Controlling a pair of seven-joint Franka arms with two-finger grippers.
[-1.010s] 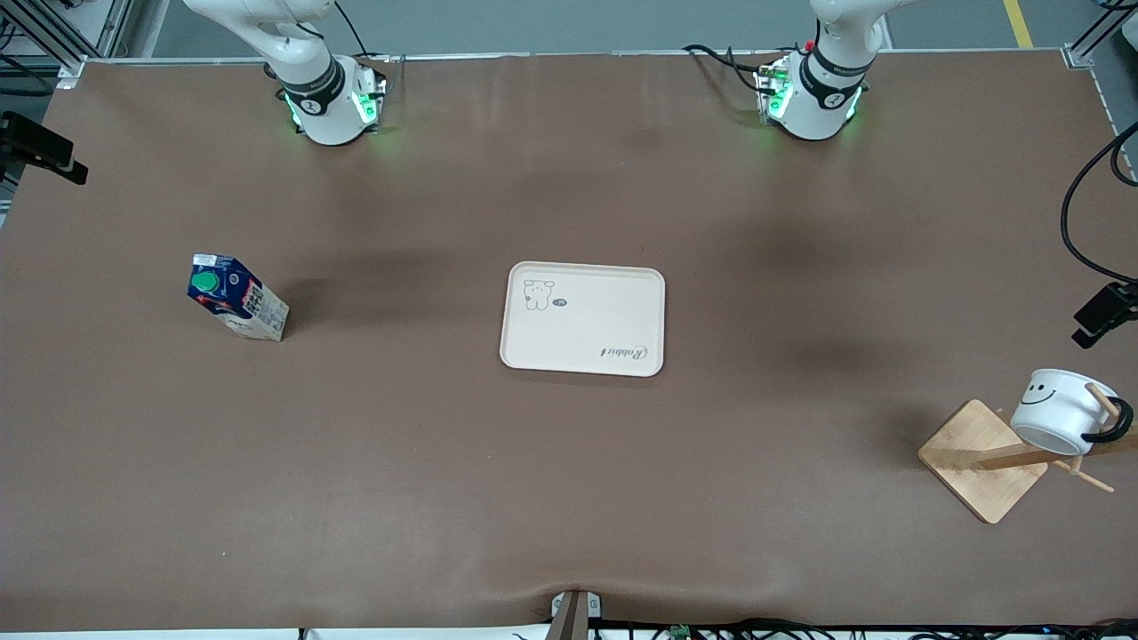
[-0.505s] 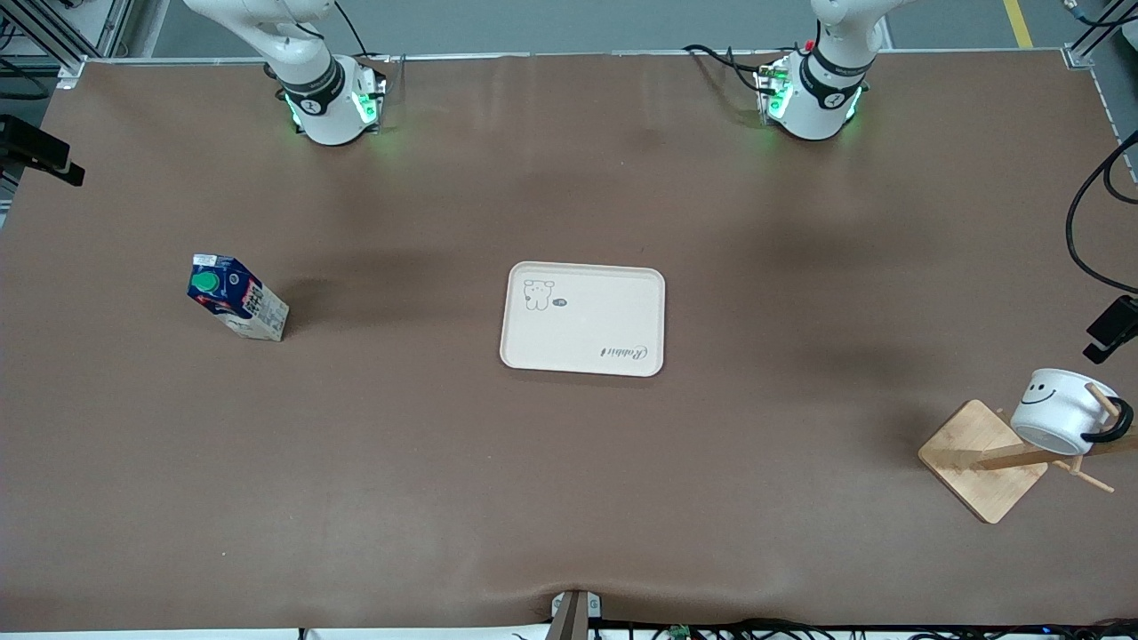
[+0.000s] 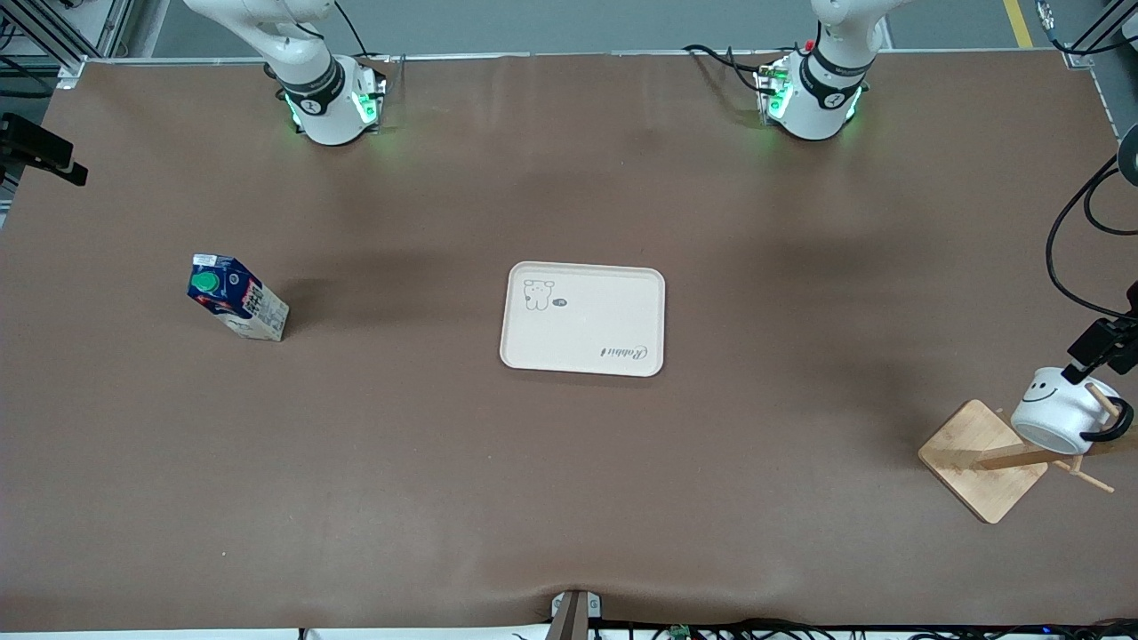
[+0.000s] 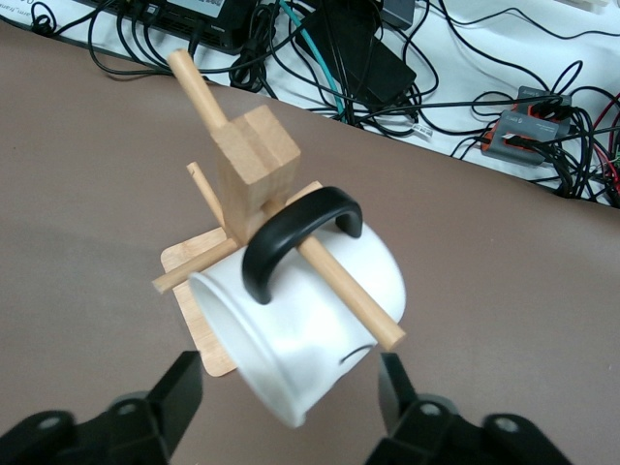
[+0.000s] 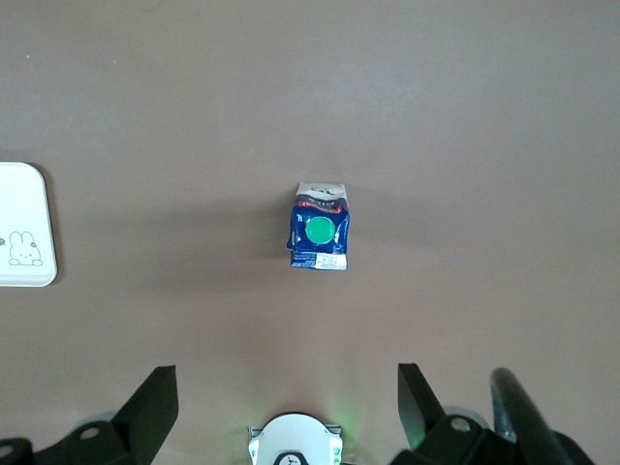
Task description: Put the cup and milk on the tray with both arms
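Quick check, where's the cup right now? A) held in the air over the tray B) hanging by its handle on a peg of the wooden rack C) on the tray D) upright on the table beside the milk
B: the cup hangs tilted with its black handle looped over a peg of the wooden rack, the left gripper with fingers either side of it; the tray holds nothing.
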